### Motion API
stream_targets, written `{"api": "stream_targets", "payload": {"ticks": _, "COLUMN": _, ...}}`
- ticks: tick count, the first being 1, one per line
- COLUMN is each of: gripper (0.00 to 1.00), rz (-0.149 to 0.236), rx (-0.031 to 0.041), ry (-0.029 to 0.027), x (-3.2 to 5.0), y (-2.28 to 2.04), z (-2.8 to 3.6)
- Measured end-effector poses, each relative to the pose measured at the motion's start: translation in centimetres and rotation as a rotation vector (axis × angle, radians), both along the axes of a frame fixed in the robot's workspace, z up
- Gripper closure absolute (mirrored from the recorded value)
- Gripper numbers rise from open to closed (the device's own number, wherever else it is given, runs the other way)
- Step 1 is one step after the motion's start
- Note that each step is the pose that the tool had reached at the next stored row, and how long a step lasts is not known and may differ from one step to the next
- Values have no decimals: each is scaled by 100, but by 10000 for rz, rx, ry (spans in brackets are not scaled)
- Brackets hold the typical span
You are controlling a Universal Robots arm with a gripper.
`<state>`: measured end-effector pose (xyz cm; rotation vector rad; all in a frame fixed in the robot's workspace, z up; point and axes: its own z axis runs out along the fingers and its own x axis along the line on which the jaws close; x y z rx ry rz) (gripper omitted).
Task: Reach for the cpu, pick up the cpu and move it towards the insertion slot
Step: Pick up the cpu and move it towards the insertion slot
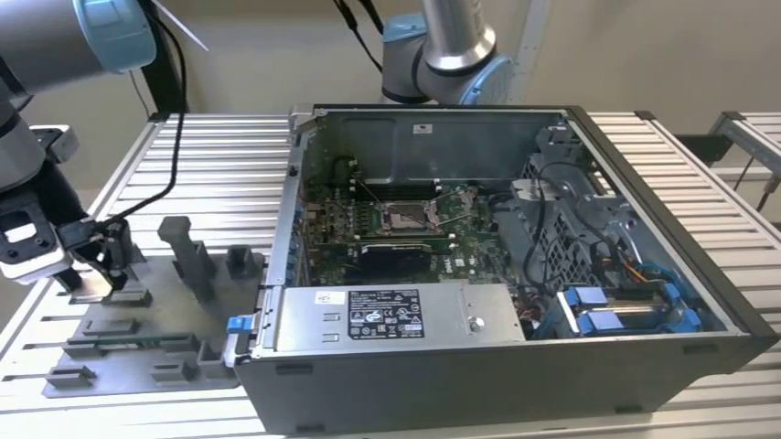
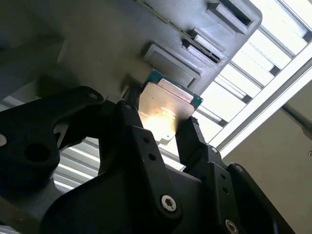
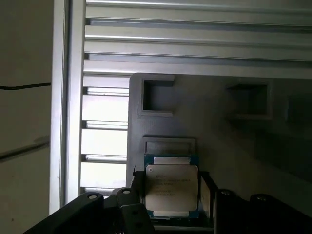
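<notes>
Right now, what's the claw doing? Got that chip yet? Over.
Status: claw shut on the cpu, low over the grey tray. Insertion slot apart, inside the computer case. Case side wall stands between.

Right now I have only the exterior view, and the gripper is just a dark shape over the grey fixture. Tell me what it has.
Observer: In both wrist views the gripper is shut on the cpu, with a finger against each of two opposite edges.
Operator: Give me its orientation.
Observer: In the first wrist view the cpu's silver face is turned toward the camera, with a green rim showing around it.
Operator: Report what's behind it.
Observer: In the first wrist view a rectangular seat on the fixture lies just past the cpu. The part of it I can see is bare.
</notes>
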<state>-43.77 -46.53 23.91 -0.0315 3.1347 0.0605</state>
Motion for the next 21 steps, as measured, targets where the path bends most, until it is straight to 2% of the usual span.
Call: {"api": "stream_targets", "payload": {"ticks": 21, "gripper": 100, "rz": 0, "rx": 0, "ry": 0, "x": 0, "y": 0, "z": 486}}
